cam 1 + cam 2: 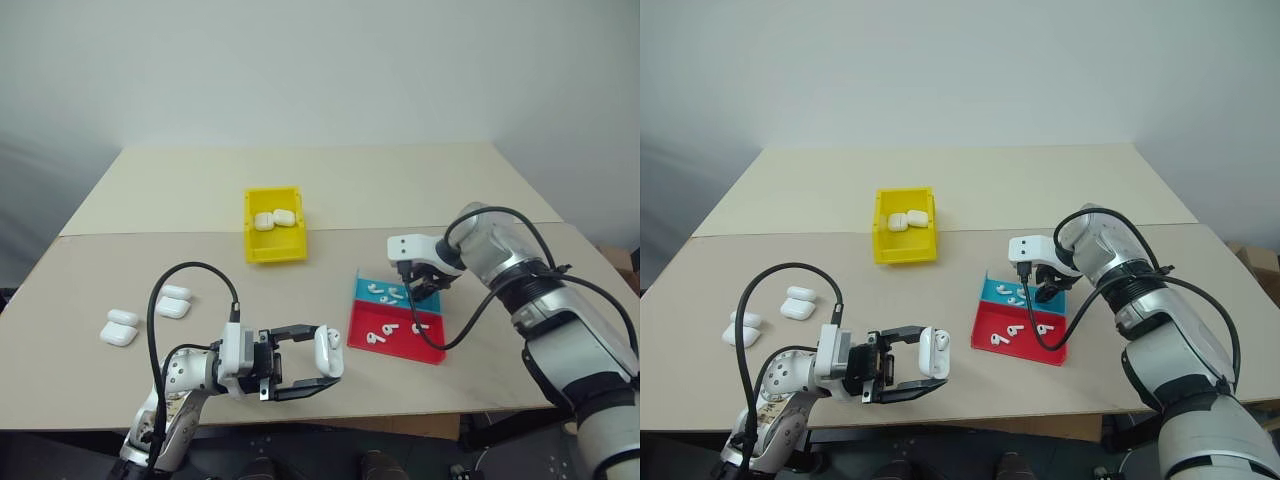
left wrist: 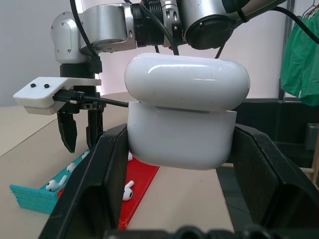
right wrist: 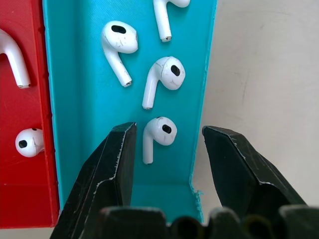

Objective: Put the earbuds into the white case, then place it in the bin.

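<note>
We are holding the white case in our left gripper, low and left of centre in the left eye view; the jaws are pinching the case's lower body from both sides, and its lid looks slightly lifted off the body, though we cannot tell how far it is standing open. Our right gripper is hanging over the blue half of the red-and-blue tray, right of centre in that view, with its jaws parted partway and one of the earbuds lying between the fingertips, not yet touched. More earbuds are lying loose in both halves of the tray. The bin is sitting above centre with two cases already in it, and two spare cases are waiting with their lids open at the left of the table. We are judging each earbud to be very light, hard and glossy, so it is likely to skid or flick out from a careless squeeze; taking it across the rounded head, where there is most bulk, looks safer than the thin stem, and the tray's low wall just beside it is crowding one finger. The case is also smooth and rigid, and light, so we are counting on a firm side grip below the hinge line to keep the lid free.
</note>
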Controlling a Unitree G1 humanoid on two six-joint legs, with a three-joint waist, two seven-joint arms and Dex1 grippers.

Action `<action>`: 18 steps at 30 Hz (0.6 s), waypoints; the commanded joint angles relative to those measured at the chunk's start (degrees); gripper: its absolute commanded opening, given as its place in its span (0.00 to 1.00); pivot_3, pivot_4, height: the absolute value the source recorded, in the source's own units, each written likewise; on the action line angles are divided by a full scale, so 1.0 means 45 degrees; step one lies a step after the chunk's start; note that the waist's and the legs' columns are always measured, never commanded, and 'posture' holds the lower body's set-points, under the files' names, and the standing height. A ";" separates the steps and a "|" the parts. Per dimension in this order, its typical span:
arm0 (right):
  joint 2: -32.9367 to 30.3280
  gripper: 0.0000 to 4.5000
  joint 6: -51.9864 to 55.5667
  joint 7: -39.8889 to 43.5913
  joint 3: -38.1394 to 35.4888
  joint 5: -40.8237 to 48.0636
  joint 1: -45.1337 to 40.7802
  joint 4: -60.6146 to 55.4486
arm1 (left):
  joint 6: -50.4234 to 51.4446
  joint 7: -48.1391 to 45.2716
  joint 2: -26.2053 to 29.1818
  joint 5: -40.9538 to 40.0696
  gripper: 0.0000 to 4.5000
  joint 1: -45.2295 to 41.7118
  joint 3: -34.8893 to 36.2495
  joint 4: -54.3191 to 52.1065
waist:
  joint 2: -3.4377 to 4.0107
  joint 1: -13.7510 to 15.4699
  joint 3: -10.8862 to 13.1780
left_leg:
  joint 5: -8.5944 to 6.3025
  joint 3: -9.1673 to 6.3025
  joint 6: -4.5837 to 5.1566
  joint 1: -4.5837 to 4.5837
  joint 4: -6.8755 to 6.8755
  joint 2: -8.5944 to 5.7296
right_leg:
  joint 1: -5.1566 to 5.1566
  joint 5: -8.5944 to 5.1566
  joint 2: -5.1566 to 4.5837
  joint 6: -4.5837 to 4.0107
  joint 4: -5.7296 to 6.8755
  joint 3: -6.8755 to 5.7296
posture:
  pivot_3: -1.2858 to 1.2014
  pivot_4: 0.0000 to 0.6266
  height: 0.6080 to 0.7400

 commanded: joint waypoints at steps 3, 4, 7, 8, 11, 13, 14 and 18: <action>0.0033 0.57 -0.0175 0.0069 -0.0314 -0.0165 0.0010 0.0208 | -0.0267 0.0089 0.0010 -0.0031 0.62 -0.0038 -0.0006 -0.0501 | 0.0000 -0.0014 0.0000 | 0.0000 0.0000 0.0000 0.0002 0.0000 0.0000 | 0.0000 0.0000 0.0001 -0.0001 0.0002 0.0000 | 0.52 0.24 1.00; 0.0045 0.57 -0.0193 0.0057 -0.0311 -0.0180 0.0008 0.0259 | -0.0261 0.0097 0.0014 -0.0029 0.62 -0.0037 -0.0005 -0.0509 | 0.0000 -0.0014 0.0000 | 0.0000 0.0000 0.0000 0.0003 0.0000 0.0000 | 0.0000 0.0000 0.0000 -0.0001 0.0002 0.0000 | 0.52 0.24 1.00; 0.0081 0.57 -0.0262 0.0028 -0.0281 -0.0246 0.0015 0.0417 | -0.0270 0.0109 0.0020 -0.0018 0.62 -0.0034 -0.0004 -0.0521 | 0.0000 -0.0014 0.0000 | 0.0000 0.0001 0.0000 0.0002 0.0000 0.0000 | 0.0000 0.0000 0.0000 -0.0001 0.0002 0.0000 | 0.52 0.24 1.00; 0.0094 0.57 -0.0283 0.0027 -0.0290 -0.0263 0.0018 0.0450 | -0.0275 0.0112 0.0020 -0.0013 0.62 -0.0034 -0.0003 -0.0521 | 0.0000 -0.0014 0.0000 | 0.0000 0.0000 0.0000 0.0002 0.0000 0.0000 | 0.0000 0.0000 0.0000 -0.0001 0.0002 -0.0001 | 0.52 0.24 1.00; 0.0130 0.57 -0.0402 -0.0030 -0.0335 -0.0294 0.0040 0.0558 | -0.0273 0.0114 0.0053 0.0017 0.62 -0.0017 0.0002 -0.0523 | 0.0000 -0.0021 0.0000 | 0.0000 0.0000 0.0000 0.0003 0.0000 0.0000 | 0.0000 0.0001 0.0001 -0.0001 0.0002 0.0000 | 0.52 0.24 1.00; 0.0137 0.57 -0.0460 -0.0045 -0.0353 -0.0299 0.0054 0.0594 | -0.0311 0.0068 0.0088 0.0034 0.62 0.0015 0.0010 -0.0497 | 0.0000 -0.0014 0.0000 | 0.0000 0.0000 0.0000 0.0004 0.0000 0.0000 | 0.0000 0.0001 0.0001 -0.0002 0.0003 0.0000 | 0.52 0.24 1.00; 0.0135 0.57 -0.0510 -0.0044 -0.0347 -0.0313 0.0060 0.0610 | -0.0297 0.0070 0.0114 0.0047 0.62 0.0025 0.0013 -0.0506 | 0.0000 -0.0013 0.0000 | 0.0000 -0.0001 0.0000 0.0004 0.0000 0.0000 | 0.0000 0.0001 0.0001 -0.0001 0.0003 0.0000 | 0.52 0.24 1.00; 0.0133 0.37 -0.0635 -0.0041 -0.0352 -0.0375 0.0094 0.0661 | -0.0284 0.0080 0.0159 0.0045 0.62 0.0030 0.0011 -0.0515 | 0.0000 -0.0012 0.0000 | 0.0000 0.0000 0.0000 0.0004 0.0000 0.0000 | 0.0003 0.0001 0.0001 -0.0001 0.0002 -0.0001 | 0.52 0.24 1.00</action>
